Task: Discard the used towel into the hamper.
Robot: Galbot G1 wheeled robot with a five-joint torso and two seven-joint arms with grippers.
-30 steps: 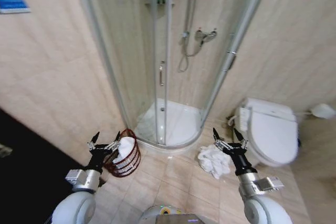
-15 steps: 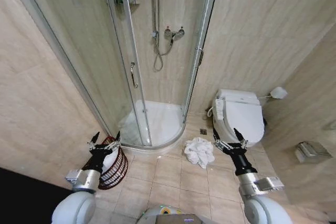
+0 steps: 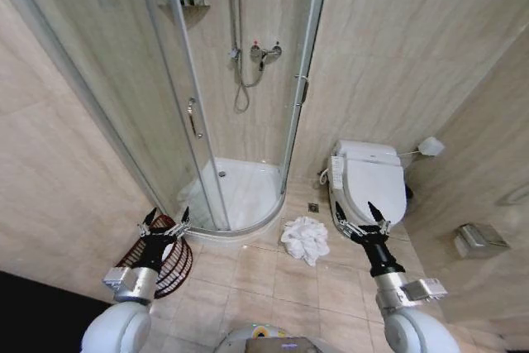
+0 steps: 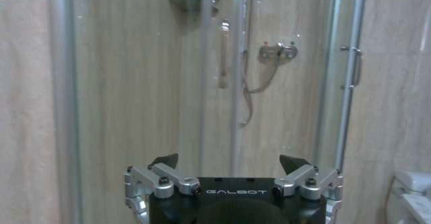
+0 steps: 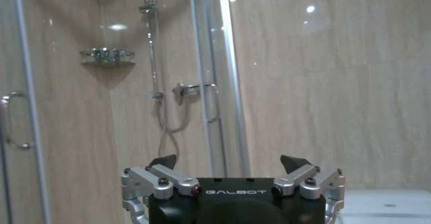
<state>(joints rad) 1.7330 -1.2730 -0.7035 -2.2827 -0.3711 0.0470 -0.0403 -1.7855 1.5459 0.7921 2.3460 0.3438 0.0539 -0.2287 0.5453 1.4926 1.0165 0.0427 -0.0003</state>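
Crumpled white towel (image 3: pixel 305 239) on floor; hamper (image 3: pixel 169 260) apart

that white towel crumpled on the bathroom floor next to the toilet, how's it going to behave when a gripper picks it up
The towel lies in a bunched, creased heap on the tiles, so it is probably floppy and would drape and hang down when lifted. Its many folds suggest a pinch may catch only one layer, leaving the rest to trail. Being soft cloth, it should not roll or break.

"GALBOT" on the left tool (image 4: pixel 229 164) and right tool (image 5: pixel 229 164)
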